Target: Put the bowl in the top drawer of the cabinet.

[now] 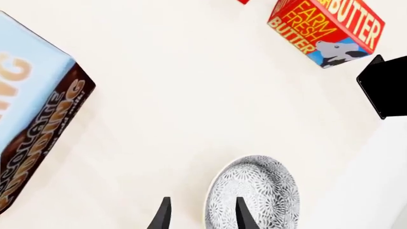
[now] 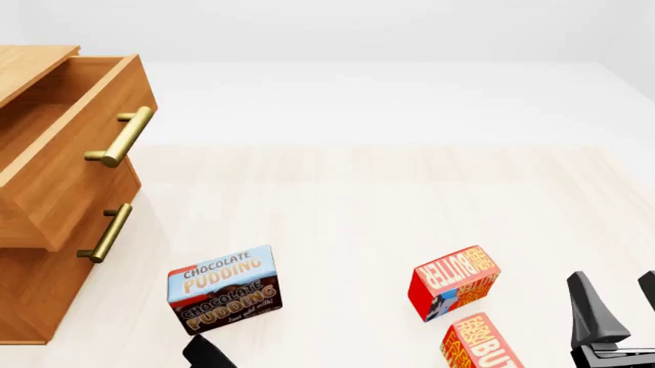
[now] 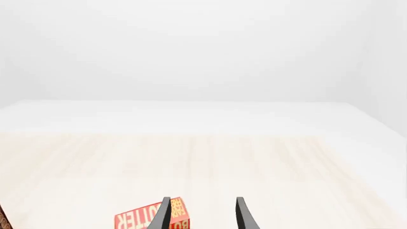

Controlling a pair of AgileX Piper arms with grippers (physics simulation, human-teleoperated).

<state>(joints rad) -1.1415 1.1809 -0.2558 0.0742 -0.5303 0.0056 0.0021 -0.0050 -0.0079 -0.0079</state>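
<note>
- We find the bowl [image 1: 254, 193] only at the bottom centre of the left wrist view, lying on the pale table [image 1: 190, 95]; the front view does not show it at all.
- The left gripper [image 1: 200, 214] has its fingers spread apart and grasps nothing. One finger [image 1: 243, 214] overlaps the bowl's rim in the picture; we cannot tell whether it touches.
- We judge a shallow pinch on that thin rim could slip, or tip the bowl.
- The chocolate pudding box [image 1: 38, 129] at the left edge stands near, so a wide swing might knock it.
- The butter box [image 1: 327, 31] sits upper right, well apart.
- Only the front view shows the top drawer [image 2: 72, 146] pulled open at the upper left, on the cabinet [image 2: 41, 291].
- The right gripper [image 3: 200, 214] is likewise spread and empty, to the right of a second butter box [image 3: 152, 218].
</note>
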